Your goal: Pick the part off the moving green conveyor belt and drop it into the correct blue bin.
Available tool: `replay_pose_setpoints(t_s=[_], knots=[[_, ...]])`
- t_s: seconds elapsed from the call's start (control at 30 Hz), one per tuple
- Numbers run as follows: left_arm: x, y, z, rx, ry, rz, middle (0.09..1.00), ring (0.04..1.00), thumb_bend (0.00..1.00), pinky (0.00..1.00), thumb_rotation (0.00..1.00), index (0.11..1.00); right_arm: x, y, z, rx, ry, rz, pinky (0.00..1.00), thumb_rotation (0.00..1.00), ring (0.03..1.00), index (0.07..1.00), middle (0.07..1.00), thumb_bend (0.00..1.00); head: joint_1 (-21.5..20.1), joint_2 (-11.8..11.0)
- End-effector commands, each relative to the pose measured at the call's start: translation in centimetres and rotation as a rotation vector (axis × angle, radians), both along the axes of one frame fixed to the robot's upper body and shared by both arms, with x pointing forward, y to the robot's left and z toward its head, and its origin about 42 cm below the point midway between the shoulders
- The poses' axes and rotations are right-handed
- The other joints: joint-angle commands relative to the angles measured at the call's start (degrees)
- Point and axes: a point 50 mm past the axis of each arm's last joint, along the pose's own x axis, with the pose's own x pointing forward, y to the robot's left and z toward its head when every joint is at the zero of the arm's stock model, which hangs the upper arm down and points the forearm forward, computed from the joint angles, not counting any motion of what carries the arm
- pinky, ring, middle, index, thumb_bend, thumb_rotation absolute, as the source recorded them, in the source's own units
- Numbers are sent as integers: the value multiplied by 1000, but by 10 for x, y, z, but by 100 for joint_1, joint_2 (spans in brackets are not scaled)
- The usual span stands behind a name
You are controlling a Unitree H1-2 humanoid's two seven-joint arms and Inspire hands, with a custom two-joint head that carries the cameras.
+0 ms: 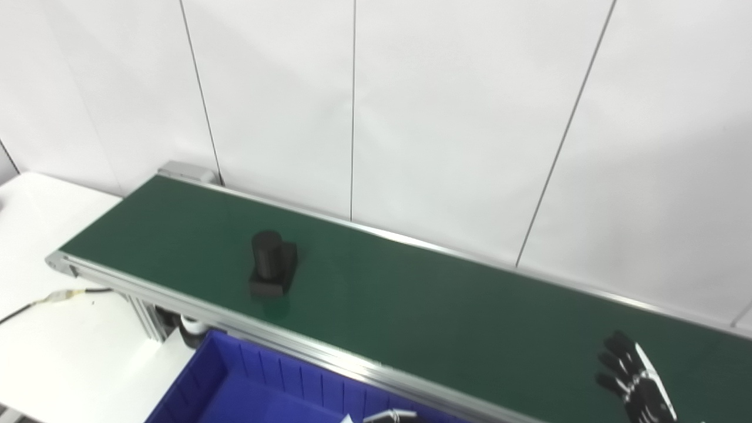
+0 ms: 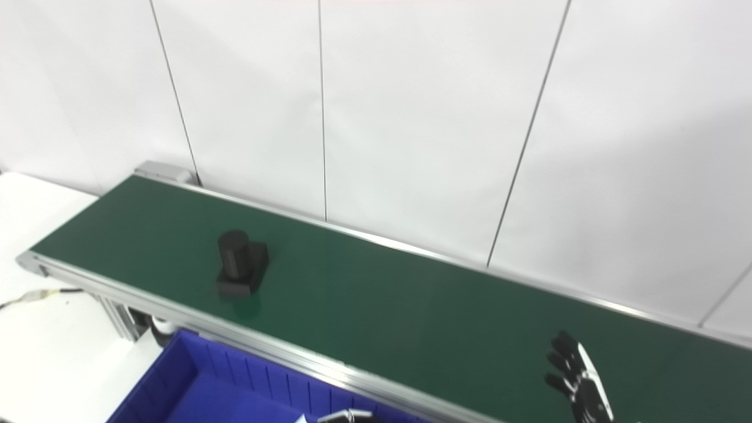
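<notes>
Black part (image 1: 273,264) on belt (image 1: 411,294), right hand (image 1: 634,379) empty, fingers apart

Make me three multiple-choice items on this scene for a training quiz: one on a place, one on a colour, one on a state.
1. Where is the part?
A. in the bin
B. on the belt, toward its left end
C. in the right hand

2. What colour is the bin?
A. blue
B. red
C. yellow

3. What is the state of the right hand?
A. shut on the part
B. open, holding nothing
C. resting inside the bin

Answers:
1. B, the part stands on the belt, far left of the hand.
2. A, the bin below the belt's near rail is plainly blue.
3. B, its fingers are spread over the belt's right stretch with nothing between them.
</notes>
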Motion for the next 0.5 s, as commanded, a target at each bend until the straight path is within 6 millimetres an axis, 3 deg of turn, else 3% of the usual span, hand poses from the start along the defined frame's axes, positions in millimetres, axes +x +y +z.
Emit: replay_pose_setpoints(t_s=[0.0, 0.27, 0.47], knots=[[7, -5, 8, -19, -61, -3, 801, 778, 979, 701, 103, 756, 9, 5, 11, -4, -35, 8, 795, 337, 881, 942, 913, 947, 38, -18], [10, -10, 6, -1, -63, 5, 790, 762, 990, 681, 47, 744, 25, 12, 12, 2, -5, 18, 840, 293, 889, 952, 912, 939, 224, -174], [12, -12, 4, -7, -57, 0, 786, 758, 982, 679, 2, 739, 30, 14, 14, -5, -11, 20, 826, 256, 884, 949, 906, 915, 102, -134]])
